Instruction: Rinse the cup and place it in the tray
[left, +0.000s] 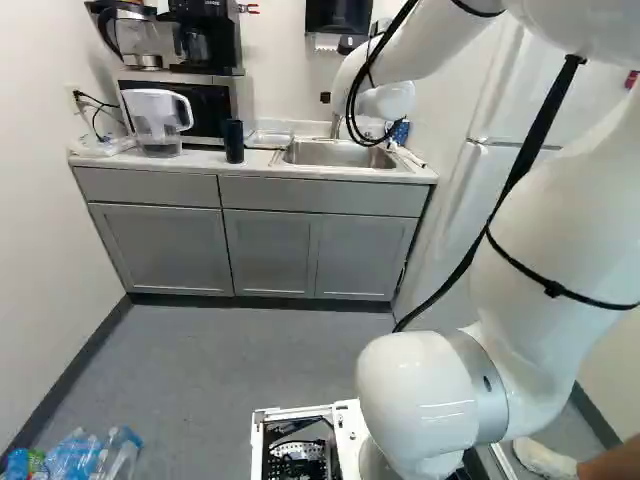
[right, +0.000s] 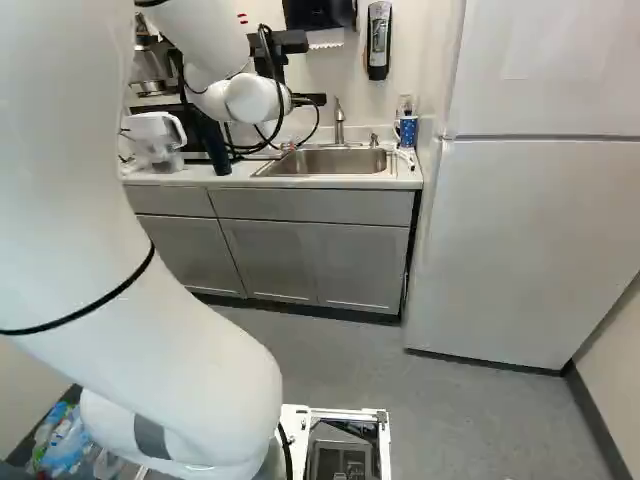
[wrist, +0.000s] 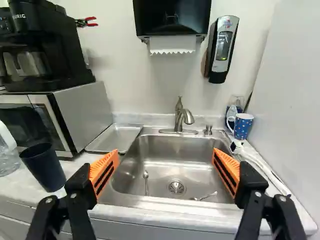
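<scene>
Gripper (right: 309, 99) with its fingers spread wide apart; the room between its orange pads (wrist: 106, 171) takes in most of the sink (wrist: 172, 145)'s width. Dark cup (wrist: 44, 167) stands upright on the counter (wrist: 12, 186), outward of the microwave-side finger, close to the counter's front edge and apart from the pad. Tray (wrist: 116, 138) lies ahead of that finger, in the strip between microwave (wrist: 84, 115) and sink rim. Faucet (wrist: 185, 117) rises straight ahead, at the sink's far edge; two slim metal things lie in the basin ahead of the gap. Outward of the other finger, a white tube (wrist: 262, 166) runs along the narrow counter strip, and the fridge (right: 510, 240) walls that side. Blue mug (wrist: 243, 126) stands farther ahead there, past the sink's far corner.
</scene>
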